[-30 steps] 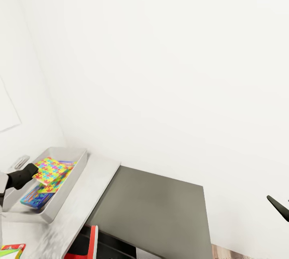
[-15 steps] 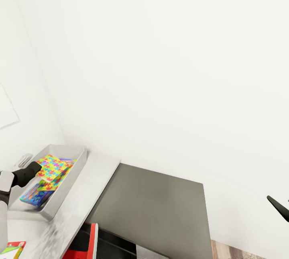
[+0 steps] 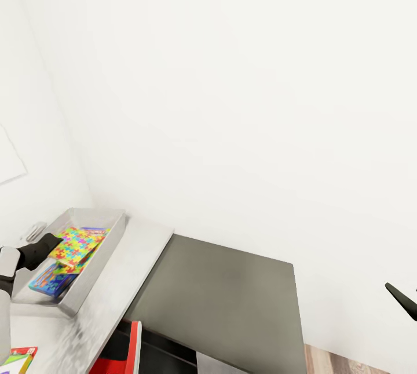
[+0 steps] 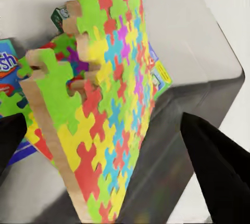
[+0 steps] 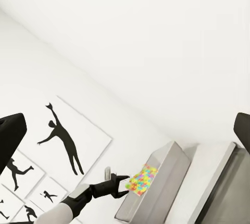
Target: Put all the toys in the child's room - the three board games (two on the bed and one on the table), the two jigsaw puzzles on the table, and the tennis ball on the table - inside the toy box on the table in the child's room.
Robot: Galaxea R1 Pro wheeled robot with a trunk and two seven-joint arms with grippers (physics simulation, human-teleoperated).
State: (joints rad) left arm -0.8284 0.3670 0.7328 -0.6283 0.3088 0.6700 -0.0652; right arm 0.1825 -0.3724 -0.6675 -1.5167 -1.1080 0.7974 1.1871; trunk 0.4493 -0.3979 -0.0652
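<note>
At lower left of the head view, the left gripper stands wide open at the puzzle, which lies tilted inside the toy box atop a blue game. The right gripper is spread open, far off.

Multicolour jigsaw puzzle sits tilted in the toy box, one edge up, bright interlocking pcs facing out, tan thick edge showing in the left wrist view. Under it, blue board game w/ printed lid lies flat on the bin floor. Light-grey bin, low walls, on pale mottled table near the wall corner.
</note>
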